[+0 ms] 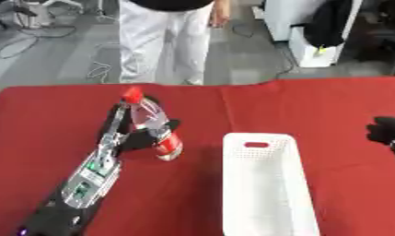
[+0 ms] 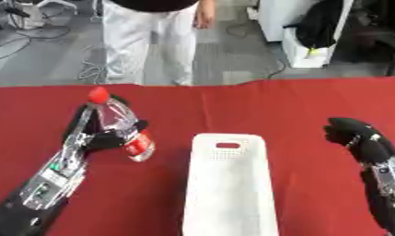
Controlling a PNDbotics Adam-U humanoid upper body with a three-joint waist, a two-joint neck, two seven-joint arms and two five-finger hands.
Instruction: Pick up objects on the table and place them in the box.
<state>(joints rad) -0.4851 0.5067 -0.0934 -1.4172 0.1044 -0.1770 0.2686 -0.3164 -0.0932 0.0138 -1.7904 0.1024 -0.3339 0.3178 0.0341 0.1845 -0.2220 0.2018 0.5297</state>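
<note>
red tablecloth (image 1: 313,106); white perforated box (image 1: 264,184); clear bottle (image 1: 152,122) (red cap, red label)

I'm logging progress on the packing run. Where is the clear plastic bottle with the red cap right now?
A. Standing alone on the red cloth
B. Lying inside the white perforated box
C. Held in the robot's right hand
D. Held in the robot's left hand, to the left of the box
D: the left hand has its fingers curled round the clear plastic bottle with the red cap, to the left of the white perforated box.
</note>
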